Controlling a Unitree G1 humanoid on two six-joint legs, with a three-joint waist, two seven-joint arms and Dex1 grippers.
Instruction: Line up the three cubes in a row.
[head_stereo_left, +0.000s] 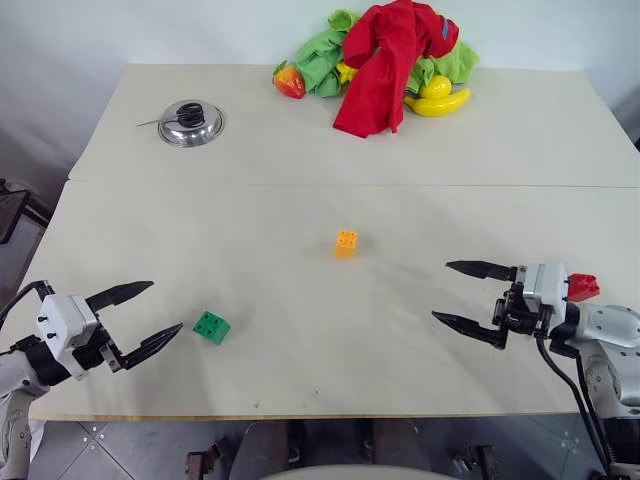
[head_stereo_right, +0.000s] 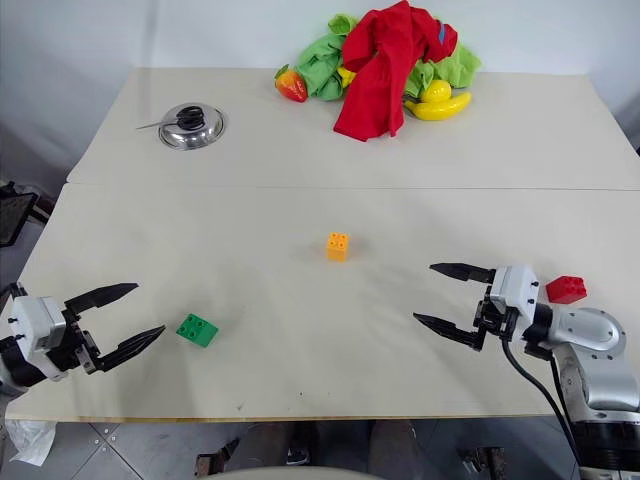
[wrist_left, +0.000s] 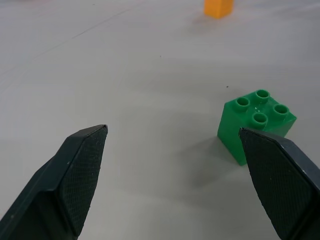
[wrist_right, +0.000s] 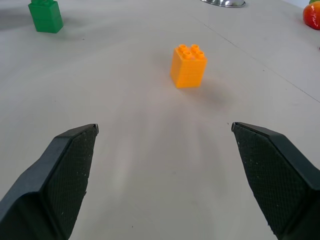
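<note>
Grippers hovered low over the near edge of the table (head_stereo_left: 130, 225), both spread wide and empty: the left gripper (head_stereo_left: 143, 317) at the near left corner, the right gripper (head_stereo_left: 466, 295) at the near right, each pointing inward. The green cube (head_stereo_left: 211, 326) sat just beside the left fingertips, slightly off to one side of the gap in the left wrist view, so a good first pick would probably mean shifting that hand sideways until the cube sat squarely between the pads, then closing on its flat sides and not on a corner. The red cube (head_stereo_right: 566, 289) lay near the right edge, beside and partly behind the right wrist, an awkward reach unless the arm pulled back. The orange cube (head_stereo_left: 346, 242) stood farther in, near the table's middle, well apart from both others and roughly ahead of the right hand; it looked the natural anchor for the row. Nothing lay between the cubes. Farther back, a metal lid (head_stereo_left: 190, 123) rested on the far left, and a heap of red and green cloths (head_stereo_left: 385, 60) with toy fruit (head_stereo_left: 436, 101) sat at the far edge, well clear of the work.
</note>
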